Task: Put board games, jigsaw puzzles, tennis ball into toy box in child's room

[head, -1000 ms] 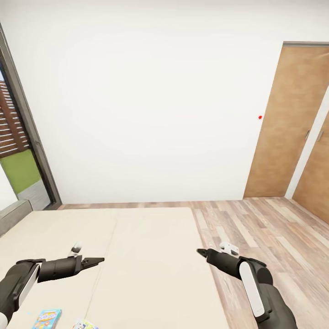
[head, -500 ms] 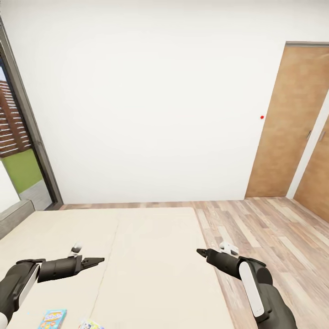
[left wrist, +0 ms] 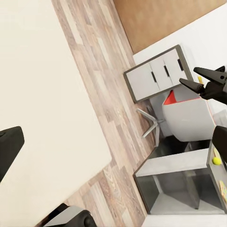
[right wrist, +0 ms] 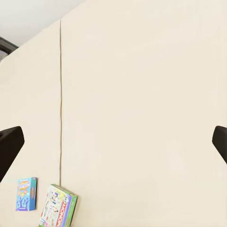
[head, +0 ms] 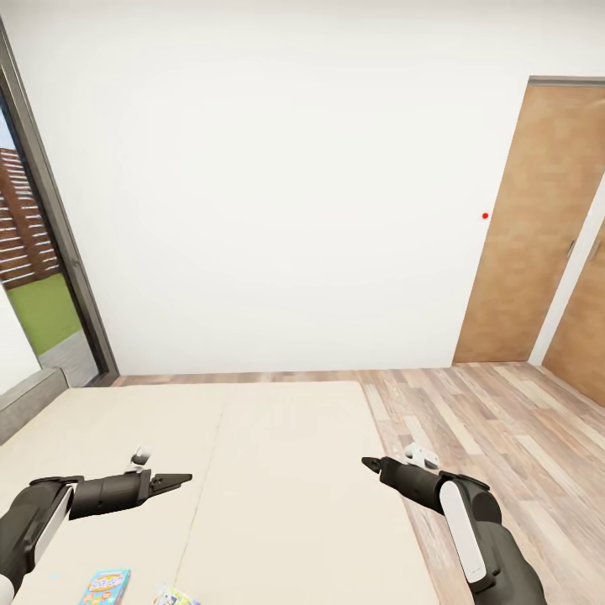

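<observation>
Two board games lie on the bed's beige mattress point(head: 277, 470): a small blue box point(head: 105, 586) and a white box with a green edge point(head: 176, 598), both at the head view's lower edge. In the right wrist view the blue box point(right wrist: 27, 194) and the white-green box point(right wrist: 59, 206) lie side by side. My left gripper point(head: 181, 481) hovers over the mattress, beyond the boxes, open and empty. My right gripper point(head: 370, 462) hangs open and empty over the bed's right edge. The left wrist view catches the table point(left wrist: 179, 189) with a small yellow-green tennis ball point(left wrist: 216, 161) on it.
A white wall and two wooden doors point(head: 538, 227) face me, with a dark-framed window point(head: 42, 227) at the left. Wood plank floor point(head: 504, 420) runs right of the bed. Near the table are a grey drawer cabinet point(left wrist: 158, 73) and a white chair point(left wrist: 187, 116).
The whole picture has slid slightly right, so the camera has turned a little left. Both arms keep the same pose and the boxes stay put on the bed.
</observation>
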Available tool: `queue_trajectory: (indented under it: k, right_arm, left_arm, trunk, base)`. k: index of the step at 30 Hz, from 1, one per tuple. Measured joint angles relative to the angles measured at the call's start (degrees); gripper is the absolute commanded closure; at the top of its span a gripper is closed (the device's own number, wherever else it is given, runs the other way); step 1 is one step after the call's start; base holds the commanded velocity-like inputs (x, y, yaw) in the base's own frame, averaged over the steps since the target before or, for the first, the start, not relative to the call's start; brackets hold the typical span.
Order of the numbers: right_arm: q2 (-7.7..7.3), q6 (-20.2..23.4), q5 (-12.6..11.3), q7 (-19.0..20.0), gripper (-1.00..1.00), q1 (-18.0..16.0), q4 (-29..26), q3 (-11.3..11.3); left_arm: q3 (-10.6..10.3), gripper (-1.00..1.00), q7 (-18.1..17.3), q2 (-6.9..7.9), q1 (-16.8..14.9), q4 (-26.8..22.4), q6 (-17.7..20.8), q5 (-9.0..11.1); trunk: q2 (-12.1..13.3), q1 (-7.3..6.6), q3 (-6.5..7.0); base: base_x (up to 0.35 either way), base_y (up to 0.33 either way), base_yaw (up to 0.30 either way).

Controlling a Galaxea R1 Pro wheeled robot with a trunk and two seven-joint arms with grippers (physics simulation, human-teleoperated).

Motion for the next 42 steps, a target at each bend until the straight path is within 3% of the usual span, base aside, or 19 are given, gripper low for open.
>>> queue_trajectory:
  k: [42]
  right_arm:
    - [-0.02,0.0,-0.4,0.0,-1.00,0.0,0.1,0.0]
  left_arm:
    - [0.0,-1.00,0.0,0.00,0.0,0.0,0.0,0.0]
  trunk:
    - [0.0,0.00,0.00]
  base:
    - [0.000,0.064,0.028]
